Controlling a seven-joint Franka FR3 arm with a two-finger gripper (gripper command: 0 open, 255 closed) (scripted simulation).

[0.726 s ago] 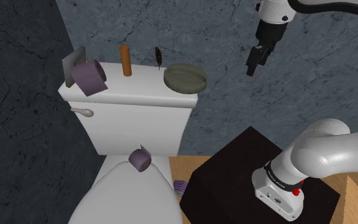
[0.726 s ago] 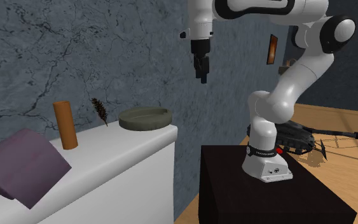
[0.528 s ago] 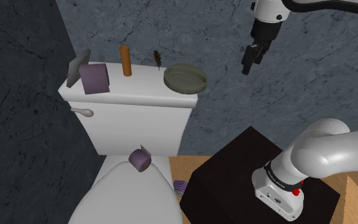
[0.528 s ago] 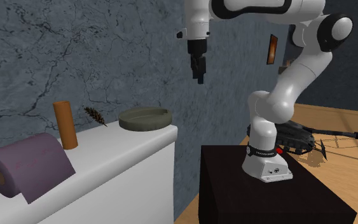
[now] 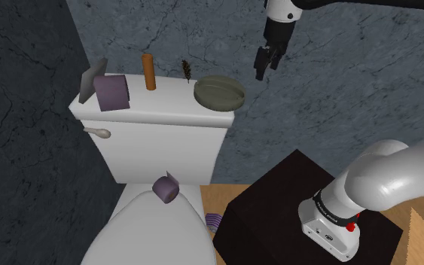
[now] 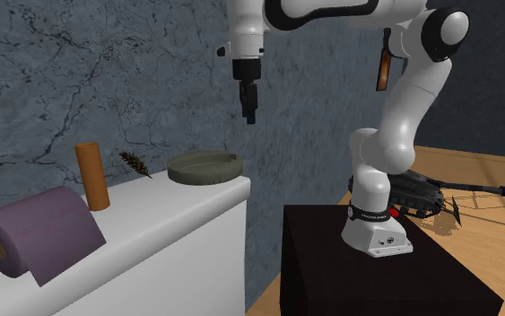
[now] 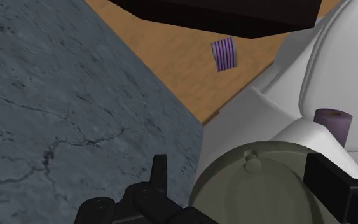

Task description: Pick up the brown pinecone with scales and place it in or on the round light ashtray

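The black gripper (image 5: pixel 263 69) is seen empty, fingers spread apart, poised in the air to the right of the round grey-green ashtray (image 5: pixel 219 92). The dark brown pinecone (image 5: pixel 187 70) is set on the white toilet tank lid (image 5: pixel 157 107), between ashtray and brown cylinder (image 5: pixel 149 72).

Shoulder view: high beside the stand (image 5: pixel 274 192), down over cistern (image 5: pixel 157 114); second exterior: low, close, along cistern toward arm (image 6: pixel 407 108); wrist: downward, near; all share ashtray (image 5: pixel 219 92).
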